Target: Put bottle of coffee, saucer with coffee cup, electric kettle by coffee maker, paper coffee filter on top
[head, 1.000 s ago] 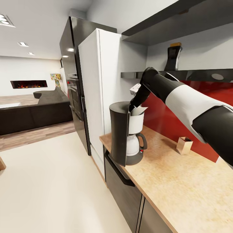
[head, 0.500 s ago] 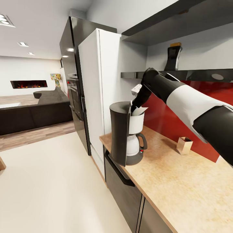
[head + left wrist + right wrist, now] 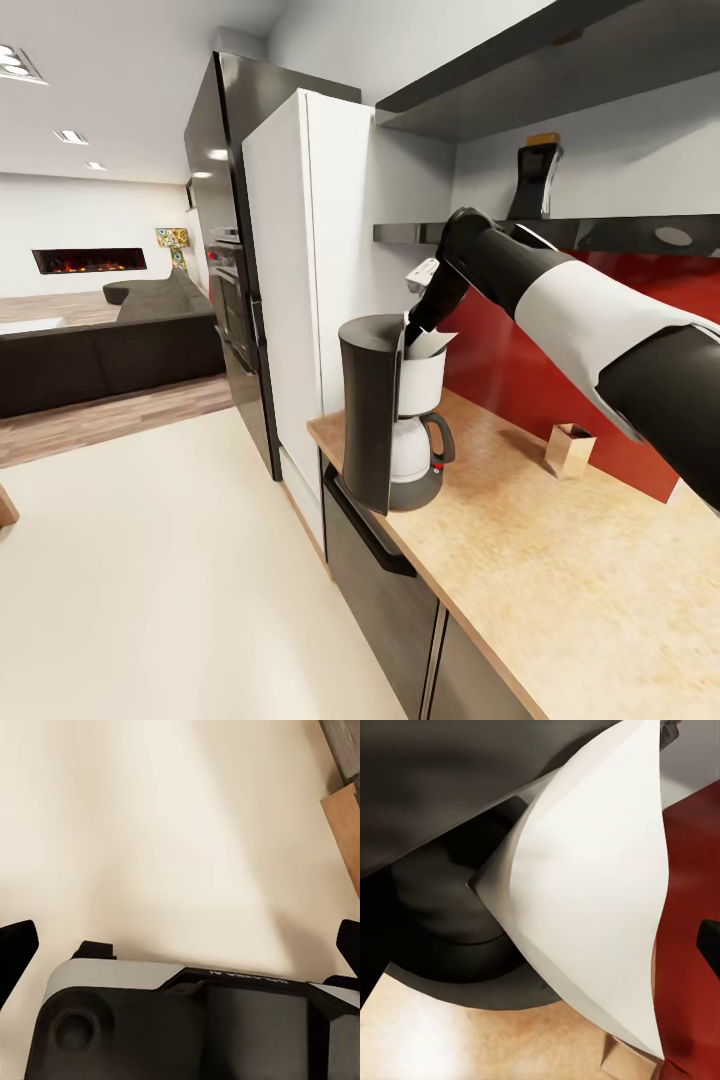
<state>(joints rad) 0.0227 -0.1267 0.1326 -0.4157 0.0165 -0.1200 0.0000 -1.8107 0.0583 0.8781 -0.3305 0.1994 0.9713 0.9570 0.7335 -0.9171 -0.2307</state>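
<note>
The robot's right arm reaches across the light wood-grain countertop [image 3: 560, 560] to the coffee maker [image 3: 385, 420], which stands at the worktop's end corner beside a tall white cabinet [image 3: 300, 280]. The right gripper [image 3: 412, 335] sits just above the machine's white filter basket, with the paper coffee filter [image 3: 430, 343] at its tip, tilted and resting on the basket's rim; whether the jaws are pinching the paper or parted around it cannot be told. In the right wrist view the white paper cone [image 3: 592, 900] lies close before the lens, over the dark top of the machine and the wood below. On the glossy black kitchen shelf [image 3: 600, 232] above the red backsplash stands the bottle of coffee [image 3: 536, 180], dark with an amber lid. A small wooden box [image 3: 569, 450] sits on the worktop against the back wall, well apart from the coffee maker. The left gripper [image 3: 180, 945] hangs over pale floor [image 3: 165, 832], its two dark fingertips set wide apart at the edges of the left wrist view, holding nothing.
</note>
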